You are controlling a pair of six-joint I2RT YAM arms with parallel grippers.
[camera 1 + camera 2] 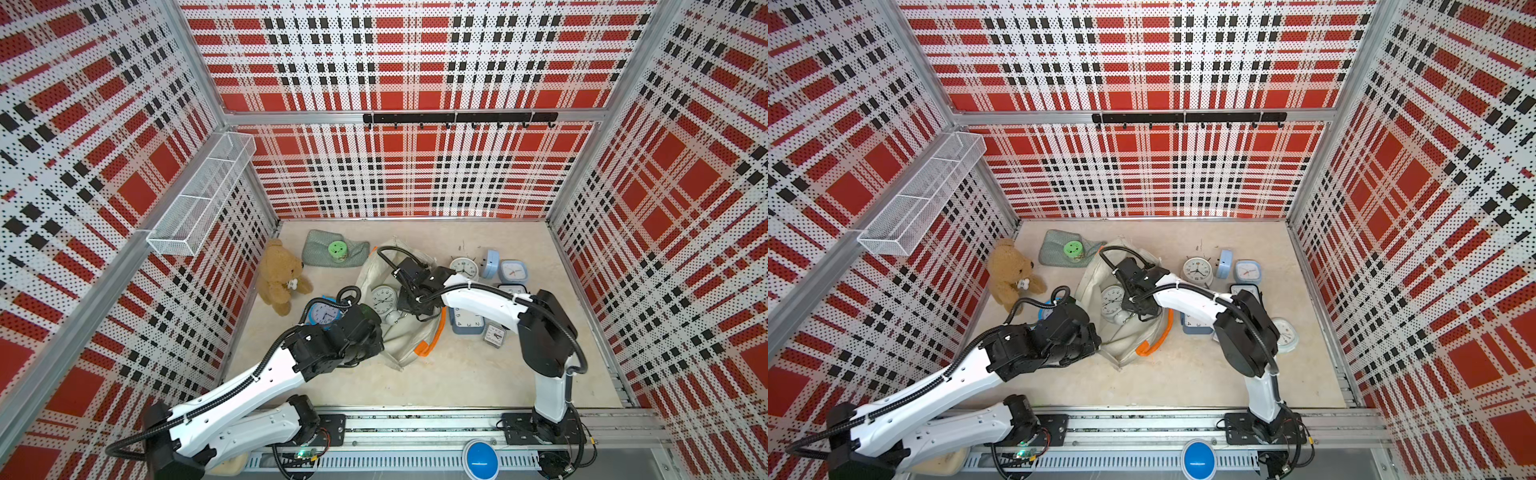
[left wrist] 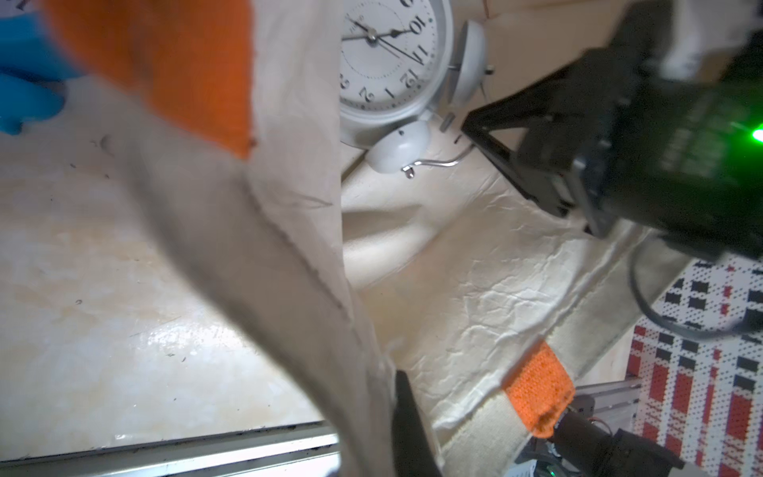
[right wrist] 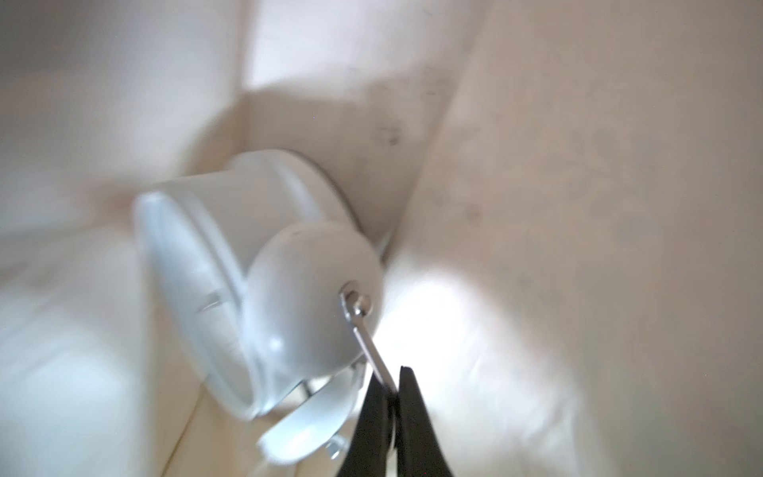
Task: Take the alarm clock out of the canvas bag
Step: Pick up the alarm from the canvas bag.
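The canvas bag point(image 1: 405, 338) point(image 1: 1125, 338) lies mid-table in both top views, its mouth held open, an orange handle point(image 1: 432, 340) trailing at the front. Inside it rests a white twin-bell alarm clock point(image 1: 383, 299) point(image 1: 1113, 300) point(image 2: 392, 62). My left gripper point(image 2: 392, 384) is shut on the bag's canvas rim, which hides one finger. My right gripper point(image 3: 392, 382) reaches into the bag point(image 3: 578, 165) and is shut on the thin wire handle above the alarm clock's point(image 3: 256, 297) bells. In the top views the right wrist point(image 1: 415, 291) covers that grip.
A teddy bear point(image 1: 280, 276) sits at the left wall. A grey-green cloth point(image 1: 318, 249) with a green round lid lies left of the bag's back end. A blue clock point(image 1: 324, 311) sits by the left wrist. Several clocks point(image 1: 463, 266) point(image 1: 513, 270) point(image 1: 494, 334) stand right of the bag. A wire basket point(image 1: 203, 195) hangs on the left wall.
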